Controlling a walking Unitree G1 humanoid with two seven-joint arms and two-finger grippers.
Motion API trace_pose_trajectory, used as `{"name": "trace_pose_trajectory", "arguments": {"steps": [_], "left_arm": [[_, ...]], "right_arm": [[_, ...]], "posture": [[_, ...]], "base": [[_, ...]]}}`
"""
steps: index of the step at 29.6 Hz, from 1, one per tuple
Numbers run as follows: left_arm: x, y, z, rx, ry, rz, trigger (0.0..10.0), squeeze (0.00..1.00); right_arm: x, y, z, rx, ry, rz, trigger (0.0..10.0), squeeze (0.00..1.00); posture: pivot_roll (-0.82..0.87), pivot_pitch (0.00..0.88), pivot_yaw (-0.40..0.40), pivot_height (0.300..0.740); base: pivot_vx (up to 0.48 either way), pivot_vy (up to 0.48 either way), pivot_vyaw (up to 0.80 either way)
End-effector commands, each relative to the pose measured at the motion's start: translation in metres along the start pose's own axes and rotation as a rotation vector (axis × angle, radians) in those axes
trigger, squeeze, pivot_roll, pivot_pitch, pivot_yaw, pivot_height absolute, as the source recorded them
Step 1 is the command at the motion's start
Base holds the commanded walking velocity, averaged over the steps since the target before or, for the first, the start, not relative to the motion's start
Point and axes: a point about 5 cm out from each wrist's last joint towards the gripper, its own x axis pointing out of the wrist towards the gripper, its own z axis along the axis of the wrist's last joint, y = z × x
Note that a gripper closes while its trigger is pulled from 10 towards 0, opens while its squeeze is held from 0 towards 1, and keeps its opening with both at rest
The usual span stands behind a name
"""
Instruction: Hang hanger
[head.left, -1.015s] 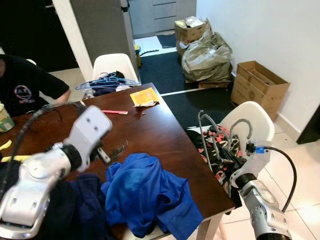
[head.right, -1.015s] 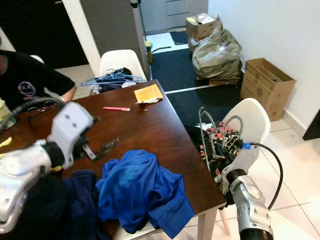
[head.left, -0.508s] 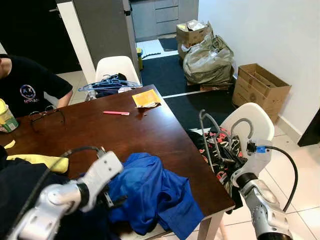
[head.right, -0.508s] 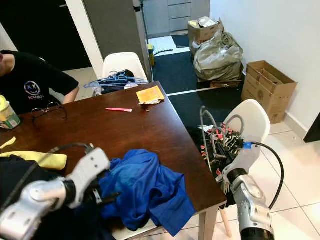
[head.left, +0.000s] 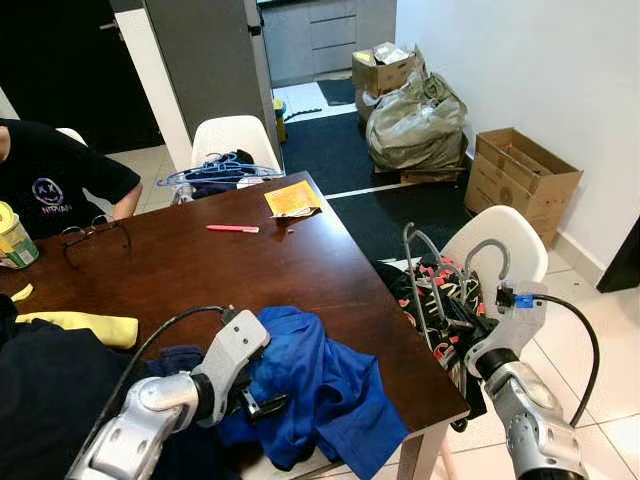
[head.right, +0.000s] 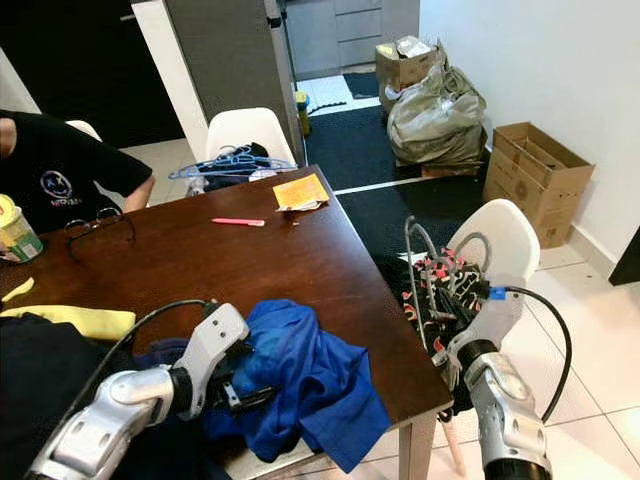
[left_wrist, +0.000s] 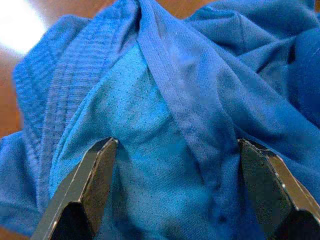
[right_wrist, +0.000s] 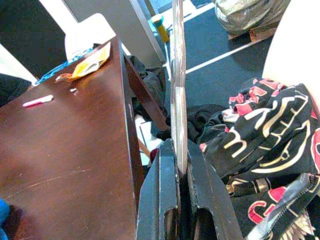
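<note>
Grey hanger: the hanger (head.left: 437, 262) stands upright beside the bench's right edge, over the white chair, its hook at the top, held ready to take a garment.
Right gripper: the right gripper (right_wrist: 179, 165) has its jaws clamped together on a thin flat bar of the hanger, seen edge-on in the wrist view; the narrow pinch seems chosen to keep the frame steady and vertical.
Patterned cloth: a black, red and white garment (head.left: 440, 300) lies heaped on the white chair (head.left: 505, 240) just under the hanger, so the frame rises out of the pile.
Blue shirt: a crumpled blue shirt (head.left: 320, 385) lies at the near edge of the bench (head.left: 230, 265), probably the piece meant for the hanger.
Left gripper: the left gripper (left_wrist: 175, 180) has its jaws wide apart, one on each side of a raised fold near the shirt's ribbed collar, likely placed to pinch that fold.
Other cloth: a dark garment (head.left: 50, 390) sits beside the shirt, touching it.
Farther off: a yellow packet (head.left: 291, 198), a pink pen (head.left: 231, 228), and blue hangers (head.left: 215, 168) on the far chair.
Person: someone in a black T-shirt (head.left: 50, 180) sits at the far left corner.
</note>
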Motion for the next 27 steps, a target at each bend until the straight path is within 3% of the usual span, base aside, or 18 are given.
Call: {"name": "trace_pose_trajectory", "arguments": {"steps": [1,4,5,7,8,19,22,23,24,25,26,27], "left_arm": [[0.003,0.0,-0.013,-0.015,0.051,0.013,10.0,0.0],[0.004,0.002,-0.02,-0.044,0.094,0.037,10.0,0.0],[0.005,0.003,-0.023,-0.056,0.11,0.038,3.3,0.0],[0.005,0.002,-0.024,-0.06,0.119,0.036,3.3,0.0],[0.006,0.002,-0.026,-0.07,0.128,0.028,0.0,0.0],[0.011,0.005,-0.03,-0.096,0.138,0.026,0.0,0.0],[0.011,0.009,-0.021,-0.182,0.047,0.039,0.0,0.0],[0.006,0.022,-0.008,-0.273,-0.067,0.09,0.0,0.0],[0.006,0.022,-0.008,-0.273,-0.067,0.09,0.0,0.0],[-0.001,0.036,0.006,-0.339,-0.176,0.138,0.0,0.0],[-0.001,0.036,0.006,-0.339,-0.176,0.138,0.0,0.0],[-0.013,0.056,0.025,-0.368,-0.296,0.201,0.0,0.0]], "right_arm": [[-0.002,0.003,-0.002,0.011,-0.003,0.004,10.0,0.0],[-0.003,0.002,-0.002,0.011,-0.006,-0.001,10.0,0.0],[-0.003,0.002,-0.002,0.012,-0.006,-0.002,10.0,0.0],[-0.003,0.002,-0.002,0.012,-0.007,-0.003,10.0,0.0],[-0.003,0.002,-0.002,0.012,-0.007,-0.003,10.0,0.0],[-0.004,0.003,-0.002,0.014,-0.013,-0.012,10.0,0.0],[-0.004,0.003,-0.002,0.016,-0.014,-0.013,10.0,0.0],[-0.004,0.003,-0.002,0.017,-0.015,-0.013,10.0,0.0],[-0.004,0.003,-0.002,0.017,-0.015,-0.013,10.0,0.0],[-0.004,0.004,-0.003,0.018,-0.015,-0.013,10.0,0.0],[-0.004,0.004,-0.003,0.018,-0.015,-0.013,10.0,0.0],[-0.003,0.004,-0.003,0.019,-0.015,-0.014,10.0,0.0]], "posture": [[-0.04,0.022,0.123,0.74],[-0.03,0.021,0.125,0.74],[-0.03,0.02,0.126,0.74],[-0.03,0.02,0.126,0.74],[-0.03,0.022,0.128,0.74],[-0.04,0.019,0.138,0.74],[-0.04,0.018,0.138,0.74],[-0.05,0.016,0.14,0.74],[-0.05,0.016,0.14,0.74],[-0.04,0.012,0.138,0.74],[-0.04,0.012,0.138,0.74],[-0.04,0.01,0.135,0.74]], "base": [[0.0,0.0,0.0],[0.0,0.0,0.0],[0.0,0.0,0.0],[0.0,0.0,0.0],[0.0,0.0,0.0],[0.0,0.0,0.0],[0.0,0.0,0.0],[0.0,0.0,0.0],[0.0,0.0,0.0],[0.0,0.0,0.0],[0.0,0.0,0.0],[0.0,0.0,0.0]]}}
